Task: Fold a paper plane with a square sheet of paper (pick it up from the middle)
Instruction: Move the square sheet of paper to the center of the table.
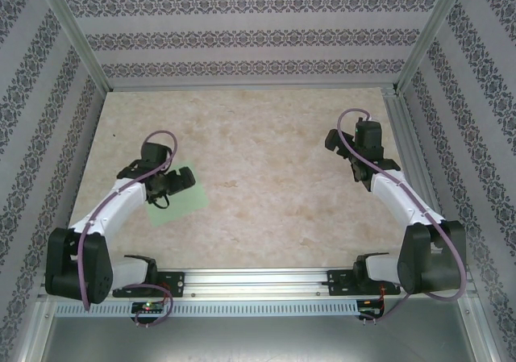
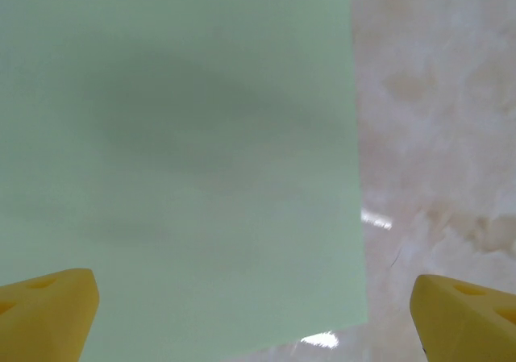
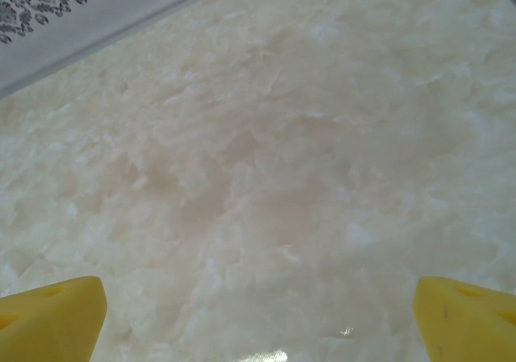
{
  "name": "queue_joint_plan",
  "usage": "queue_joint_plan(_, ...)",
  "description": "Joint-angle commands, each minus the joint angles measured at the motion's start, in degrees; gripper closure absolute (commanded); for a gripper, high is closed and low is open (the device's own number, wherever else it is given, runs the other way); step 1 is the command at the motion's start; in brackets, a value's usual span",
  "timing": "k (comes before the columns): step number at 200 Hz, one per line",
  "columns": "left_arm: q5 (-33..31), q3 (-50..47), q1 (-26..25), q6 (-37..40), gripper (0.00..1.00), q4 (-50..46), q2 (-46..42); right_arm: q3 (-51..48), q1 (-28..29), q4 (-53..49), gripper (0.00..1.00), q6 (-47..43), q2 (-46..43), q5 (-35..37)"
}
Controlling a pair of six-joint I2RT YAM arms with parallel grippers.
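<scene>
One thin, pale mint-green square sheet of paper, flat and unfolded on the marbled beige tabletop. My left pincer hangs over it, jaws wide and empty, placed, I judge, for the middle pick-up. My right pincer, wide and empty, sits well apart.

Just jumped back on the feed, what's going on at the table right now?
The left gripper hangs low over the square sheet of paper, its yellow fingers spread wide and holding nothing. The sheet lies flat and unfolded on the table, left of centre. The right gripper is also open and empty, over bare tabletop on the right side. No fold has been made yet.
</scene>
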Motion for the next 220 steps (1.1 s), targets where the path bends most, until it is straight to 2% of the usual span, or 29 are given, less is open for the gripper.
queue_joint_plan(1,-2.3,0.8,-2.4,-3.5,0.0,-0.3,3.6,1.5,0.2,-1.4,0.02,-1.7,0.0,-1.5)
queue_joint_plan(33,-5.3,5.9,-6.5,-2.5,0.0,-0.1,11.7,1.2,0.2,-1.6,0.02,-2.3,-0.3,-0.5)
queue_joint_plan(61,-7.4,11.0,-7.5,-1.5,0.0,-0.7,17.7,1.1,0.2,-1.7,0.02,-2.8,0.0,-0.1)
queue_joint_plan(155,2.1,10.4,-11.6,-5.7,0.0,5.9,24.9,1.7,0.2,-2.6,0.02,-3.4,1.8,2.1)
queue_joint_plan(197,6.4,12.3,-18.4,-10.5,0.0,11.1,28.3,1.8,0.2,-2.9,0.02,-3.6,2.5,2.9)
queue_joint_plan(220,9.4,15.9,-22.7,-13.3,0.0,15.0,33.2,1.8,0.2,-3.0,0.02,-3.6,2.9,3.1)
